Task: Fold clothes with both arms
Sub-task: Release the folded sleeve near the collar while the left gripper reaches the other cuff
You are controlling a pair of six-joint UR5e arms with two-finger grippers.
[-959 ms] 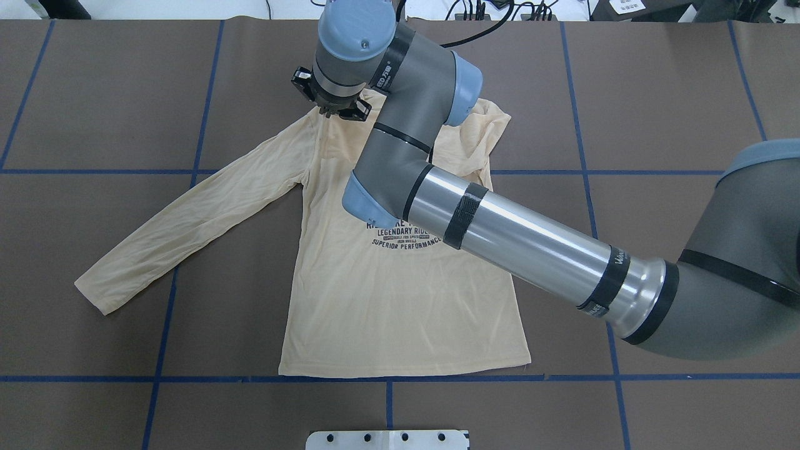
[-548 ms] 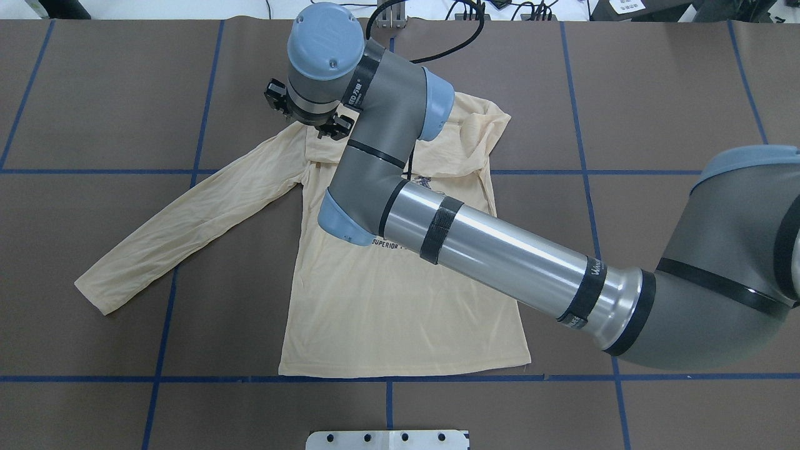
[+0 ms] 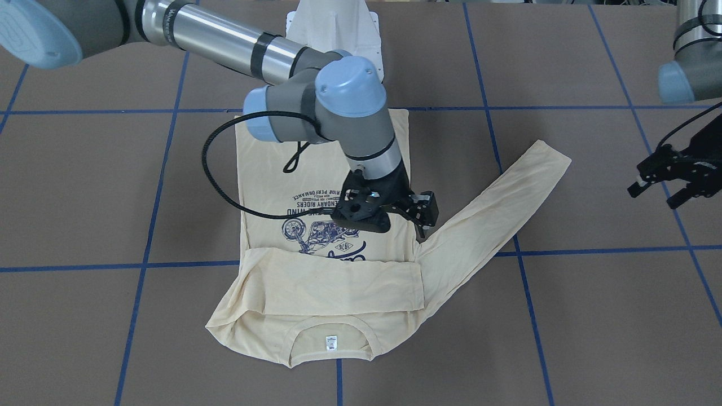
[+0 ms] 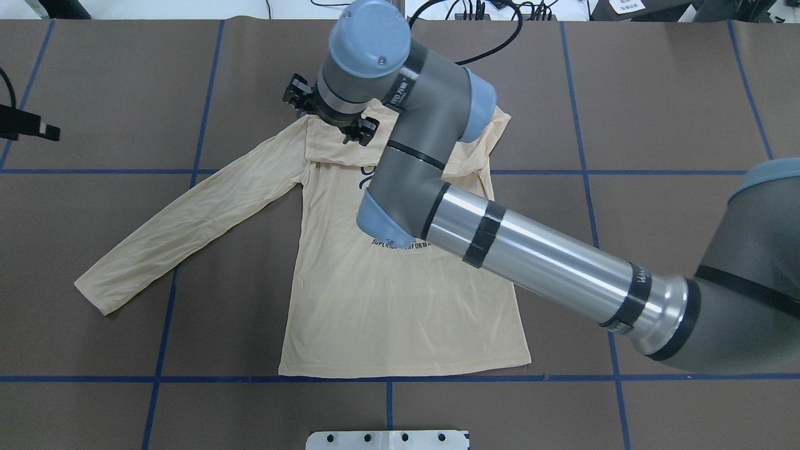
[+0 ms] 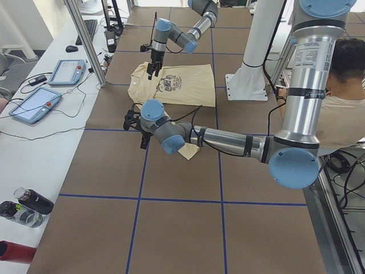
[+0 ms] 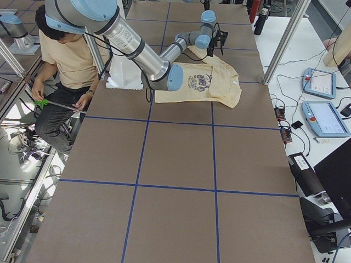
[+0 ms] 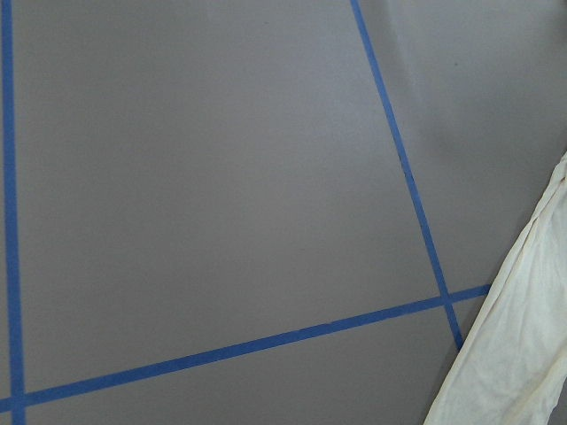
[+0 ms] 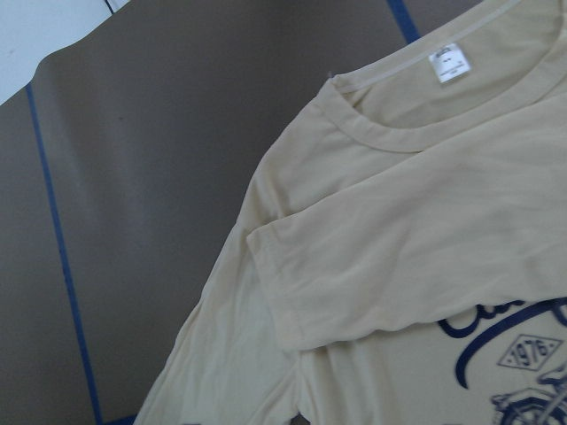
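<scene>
The cream-yellow long-sleeved shirt [image 4: 400,312] lies flat, print up, collar toward the far edge. One sleeve [image 3: 338,287] is folded across the chest below the collar and its white neck label [image 3: 331,341]. The other sleeve [image 4: 187,219] lies stretched out toward my left. My right arm reaches across the shirt. Its gripper [image 4: 330,119] hovers open and empty over the shoulder by the stretched sleeve, and also shows in the front view [image 3: 424,217]. My left gripper [image 3: 654,194] is open and empty over bare table, well left of the shirt, at the overhead view's edge [image 4: 28,125].
The table is brown with blue tape lines [image 4: 169,312]. The white pedestal base [image 3: 338,28] stands at the near edge. An operator [image 5: 342,114] sits beside it. A side table with tablets [image 5: 68,71] and bottles [image 5: 23,205] runs along the far edge.
My right wrist swung left over the shirt's shoulder, then back right, and its closed gripper has opened. My left gripper has come into the overhead view at its left edge. The folded sleeve's end has been laid down; the rest of the shirt has not moved.
</scene>
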